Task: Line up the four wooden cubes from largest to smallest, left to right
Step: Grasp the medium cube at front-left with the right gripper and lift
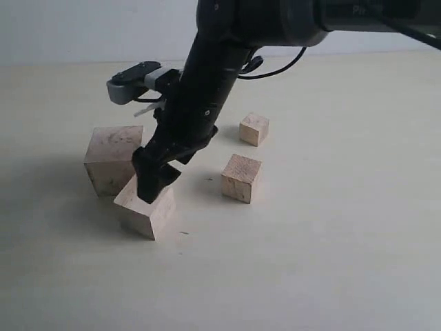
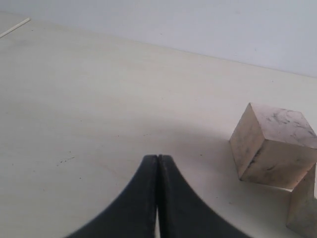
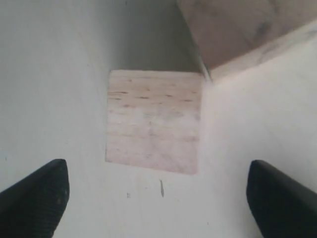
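Four wooden cubes lie on the pale table. The largest cube [image 1: 112, 157] [image 2: 272, 146] [image 3: 237, 29], marked with dark smudges, is at the left. The second-largest cube [image 1: 145, 208] [image 3: 153, 121] [image 2: 303, 208] touches its front corner. Further right sit the third cube [image 1: 241, 178] and, behind it, the smallest cube [image 1: 254, 129]. My right gripper [image 1: 155, 183] [image 3: 158, 198] reaches across from the upper right and hovers just over the second-largest cube, open, holding nothing. The cube lies just beyond its fingertips [image 3: 37, 196]. My left gripper [image 2: 158, 157] is shut and empty, left of the largest cube.
The black right arm [image 1: 207, 83] slants across the middle, its grey wrist camera [image 1: 134, 81] above the largest cube. A pale wall [image 1: 83, 27] runs behind the table [image 1: 331, 262].
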